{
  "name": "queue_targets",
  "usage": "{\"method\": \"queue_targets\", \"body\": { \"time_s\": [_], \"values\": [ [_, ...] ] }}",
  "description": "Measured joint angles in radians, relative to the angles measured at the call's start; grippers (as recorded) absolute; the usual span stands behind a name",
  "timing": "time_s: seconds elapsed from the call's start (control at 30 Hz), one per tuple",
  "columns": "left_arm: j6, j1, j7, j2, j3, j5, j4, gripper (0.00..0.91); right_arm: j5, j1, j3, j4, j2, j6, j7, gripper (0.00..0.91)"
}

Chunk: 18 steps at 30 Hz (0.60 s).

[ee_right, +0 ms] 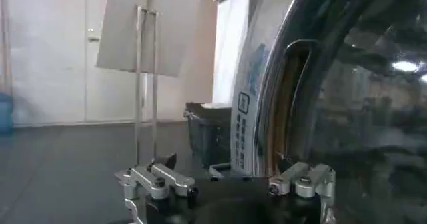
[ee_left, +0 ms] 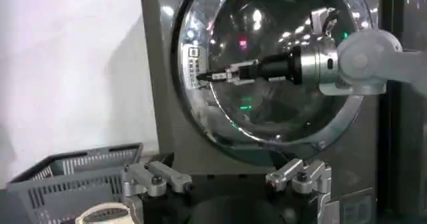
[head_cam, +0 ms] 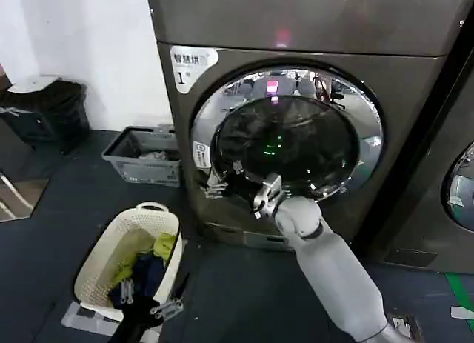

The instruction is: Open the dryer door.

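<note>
The right arm reaches up and forward from low right, its white forearm ending at a rounded wrist. The right tool is at the left edge of the dryer door, its fingers spread apart. The left tool hangs low, below and left of the dryer door, fingers apart.

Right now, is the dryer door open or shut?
Shut: the door sits flush in the dryer front, with no drum mouth showing.

Laundry basket left before dryer
</note>
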<state>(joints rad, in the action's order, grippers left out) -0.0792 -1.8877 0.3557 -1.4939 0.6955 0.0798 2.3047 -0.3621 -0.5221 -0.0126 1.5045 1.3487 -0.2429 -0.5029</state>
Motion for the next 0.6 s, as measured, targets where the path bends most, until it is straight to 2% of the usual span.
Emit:
{"method": "queue_targets", "body": {
  "time_s": [0.33, 0.6],
  "values": [
    [-0.002, -0.003, 0.000, -0.001, 0.000, 0.000, 0.002, 0.907, 0.001, 0.026, 0.005, -0.046, -0.006, 0.009, -0.093, 0.907],
    [-0.002, 0.000, -0.001, 0.000, 0.001, 0.000, 0.002, 0.907, -0.003, 0.026, 0.010, -0.030, -0.017, 0.016, -0.174, 0.907]
  ]
}}
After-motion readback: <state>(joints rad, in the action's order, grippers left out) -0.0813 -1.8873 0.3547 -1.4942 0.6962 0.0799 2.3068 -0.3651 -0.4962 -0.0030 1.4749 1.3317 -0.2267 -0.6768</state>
